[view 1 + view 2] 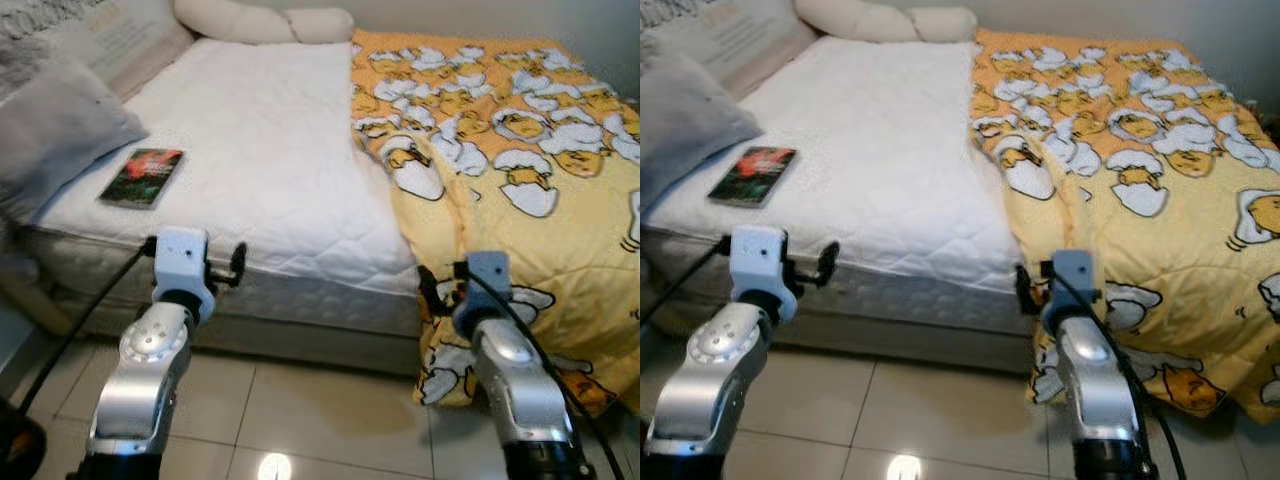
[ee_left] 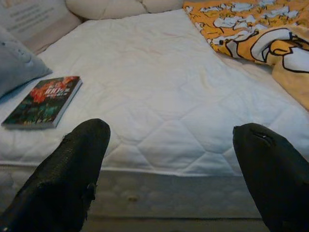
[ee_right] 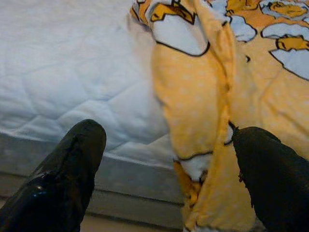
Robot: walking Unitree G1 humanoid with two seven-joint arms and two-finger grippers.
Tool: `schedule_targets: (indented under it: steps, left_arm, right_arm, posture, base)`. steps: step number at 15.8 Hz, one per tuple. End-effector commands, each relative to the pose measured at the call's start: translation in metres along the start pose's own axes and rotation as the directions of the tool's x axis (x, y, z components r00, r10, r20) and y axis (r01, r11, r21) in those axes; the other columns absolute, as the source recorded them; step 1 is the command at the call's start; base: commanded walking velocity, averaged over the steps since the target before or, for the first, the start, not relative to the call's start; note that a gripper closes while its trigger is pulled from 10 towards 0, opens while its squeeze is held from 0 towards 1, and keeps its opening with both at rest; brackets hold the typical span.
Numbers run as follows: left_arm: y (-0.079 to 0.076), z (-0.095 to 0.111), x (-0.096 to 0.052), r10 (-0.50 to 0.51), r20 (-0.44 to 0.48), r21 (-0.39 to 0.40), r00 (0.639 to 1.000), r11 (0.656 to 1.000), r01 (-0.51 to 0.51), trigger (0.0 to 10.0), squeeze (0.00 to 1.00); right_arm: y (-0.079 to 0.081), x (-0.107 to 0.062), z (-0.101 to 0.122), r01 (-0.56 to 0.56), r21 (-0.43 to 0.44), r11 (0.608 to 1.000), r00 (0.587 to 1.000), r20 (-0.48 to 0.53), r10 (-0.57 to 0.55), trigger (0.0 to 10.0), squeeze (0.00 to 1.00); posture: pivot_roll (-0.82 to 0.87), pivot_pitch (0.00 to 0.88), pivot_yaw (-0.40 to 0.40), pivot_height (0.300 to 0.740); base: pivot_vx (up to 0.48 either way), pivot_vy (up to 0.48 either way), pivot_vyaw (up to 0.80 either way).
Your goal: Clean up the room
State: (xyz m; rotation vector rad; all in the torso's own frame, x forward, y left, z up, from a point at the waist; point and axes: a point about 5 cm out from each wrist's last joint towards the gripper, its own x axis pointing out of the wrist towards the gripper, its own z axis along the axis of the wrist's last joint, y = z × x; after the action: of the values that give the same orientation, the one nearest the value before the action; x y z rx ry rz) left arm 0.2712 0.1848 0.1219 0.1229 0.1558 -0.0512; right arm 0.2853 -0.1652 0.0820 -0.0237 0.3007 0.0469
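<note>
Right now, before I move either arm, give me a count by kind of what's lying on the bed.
Books: 1, the book near the robot's left edge of the mattress.
Blankets: 1, the yellow blanket spread over the right half, hanging toward the floor.
Pillows: 3, grey pillow, cream pillow, lettered pillow.
Total: 5.

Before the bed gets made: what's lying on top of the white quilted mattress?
On the white quilted mattress: a dark paperback book, a grey pillow, cream pillows, and a yellow cartoon-print blanket over its right half. Anything beneath that blanket is hidden.
</note>
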Motion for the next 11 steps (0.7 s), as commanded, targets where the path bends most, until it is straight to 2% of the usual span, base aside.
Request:
schedule_targets:
  steps: [1,5,8,11]
  left_arm:
    - [-0.0055,0.0021,0.0030,-0.023,0.010,-0.013,1.000,1.000,0.024,10.0,0.00]
    - [-0.0075,0.0028,0.0043,-0.028,0.015,-0.025,0.999,0.999,0.028,10.0,0.00]
    - [-0.0087,0.0020,0.0056,-0.028,0.014,-0.030,0.999,0.999,0.029,10.0,0.00]
    - [-0.0089,0.0013,0.0046,-0.028,0.011,-0.033,1.000,0.999,0.028,10.0,0.00]
  right_arm:
    - [-0.0048,0.0003,-0.0007,0.019,-0.013,1.000,1.000,-0.008,-0.019,10.0,0.00]
    - [-0.0090,0.0029,0.0056,0.026,-0.021,0.999,1.000,0.004,-0.026,10.0,0.00]
    - [-0.0090,0.0034,0.0075,0.018,-0.074,0.997,1.000,0.015,-0.017,10.0,0.00]
    - [-0.0101,0.0024,0.0068,0.021,-0.073,0.997,1.000,0.005,-0.021,10.0,0.00]
  posture:
    - [-0.05,0.000,0.029,0.740]
    - [-0.04,0.000,0.016,0.740]
    - [-0.06,0.000,0.026,0.740]
    - [-0.05,0.000,0.013,0.740]
  base:
    - [0.315,0.000,-0.80]
    - [0.320,0.000,0.00]
    - [0.336,0.000,0.00]
    - [0.337,0.000,0.00]
